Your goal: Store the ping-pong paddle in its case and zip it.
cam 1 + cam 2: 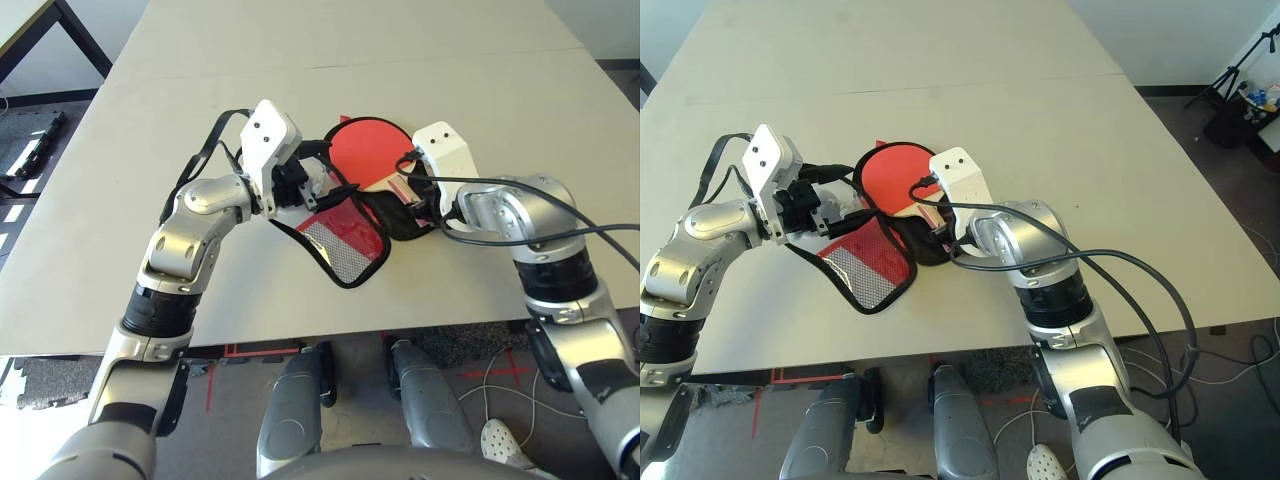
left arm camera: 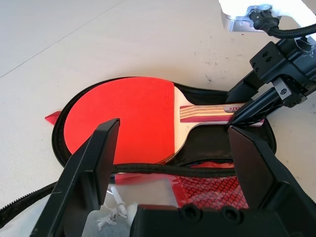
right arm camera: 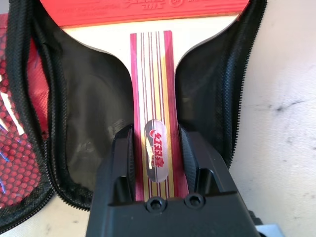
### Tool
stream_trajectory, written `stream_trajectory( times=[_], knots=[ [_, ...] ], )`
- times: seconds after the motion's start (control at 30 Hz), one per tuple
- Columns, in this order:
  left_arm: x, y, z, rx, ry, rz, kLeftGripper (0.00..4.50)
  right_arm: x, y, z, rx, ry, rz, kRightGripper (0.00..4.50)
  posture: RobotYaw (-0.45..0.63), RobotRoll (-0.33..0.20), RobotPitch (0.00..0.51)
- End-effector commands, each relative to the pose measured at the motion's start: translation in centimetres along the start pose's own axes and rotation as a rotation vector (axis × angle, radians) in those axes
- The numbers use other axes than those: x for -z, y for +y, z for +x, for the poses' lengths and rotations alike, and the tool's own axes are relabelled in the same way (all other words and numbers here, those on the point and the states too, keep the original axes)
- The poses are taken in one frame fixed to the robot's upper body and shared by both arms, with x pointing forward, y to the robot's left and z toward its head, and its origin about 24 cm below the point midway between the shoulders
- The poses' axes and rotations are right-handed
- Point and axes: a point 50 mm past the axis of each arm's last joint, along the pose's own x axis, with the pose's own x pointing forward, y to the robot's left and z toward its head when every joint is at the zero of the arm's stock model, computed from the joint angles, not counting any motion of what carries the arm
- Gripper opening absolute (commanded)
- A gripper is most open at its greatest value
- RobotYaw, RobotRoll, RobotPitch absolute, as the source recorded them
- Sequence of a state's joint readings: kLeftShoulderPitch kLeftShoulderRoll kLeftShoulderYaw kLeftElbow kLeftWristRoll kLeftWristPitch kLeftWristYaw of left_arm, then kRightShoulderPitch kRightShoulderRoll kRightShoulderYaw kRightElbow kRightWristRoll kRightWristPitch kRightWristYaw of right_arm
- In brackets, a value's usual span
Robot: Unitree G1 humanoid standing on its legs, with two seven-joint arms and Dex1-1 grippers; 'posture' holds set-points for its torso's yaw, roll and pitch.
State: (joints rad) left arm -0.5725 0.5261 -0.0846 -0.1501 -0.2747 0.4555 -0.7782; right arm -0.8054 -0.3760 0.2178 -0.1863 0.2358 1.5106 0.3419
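With our right gripper clasping the striped wooden handle, we are settling the red ping-pong paddle, likely light and rigid, into the soft zip case ahead of its fingers, our left gripper gaping beside the floppy mesh flap.

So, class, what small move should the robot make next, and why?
Probably open the right gripper and let go: the paddle already lies inside the open case, yet those fingers still flank its handle, and the zip cannot close around them.
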Motion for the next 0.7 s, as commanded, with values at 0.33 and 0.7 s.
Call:
stream_trajectory(
  times=[0.33, 0.7],
  knots=[
    [-4.0, 2.3, -2.2, -0.026, -0.002, 0.108, 4.50, -0.2, -1.0, -2.7, -0.106, -0.173, -0.078, 4.48, 0.02, 0.000, 0.232],
    [-4.8, 6.7, -12.1, -0.150, 0.360, 0.179, 4.50, -0.1, -4.7, -4.7, -0.152, -0.300, -0.181, 4.48, 0.05, 0.000, 0.234]
  ],
)
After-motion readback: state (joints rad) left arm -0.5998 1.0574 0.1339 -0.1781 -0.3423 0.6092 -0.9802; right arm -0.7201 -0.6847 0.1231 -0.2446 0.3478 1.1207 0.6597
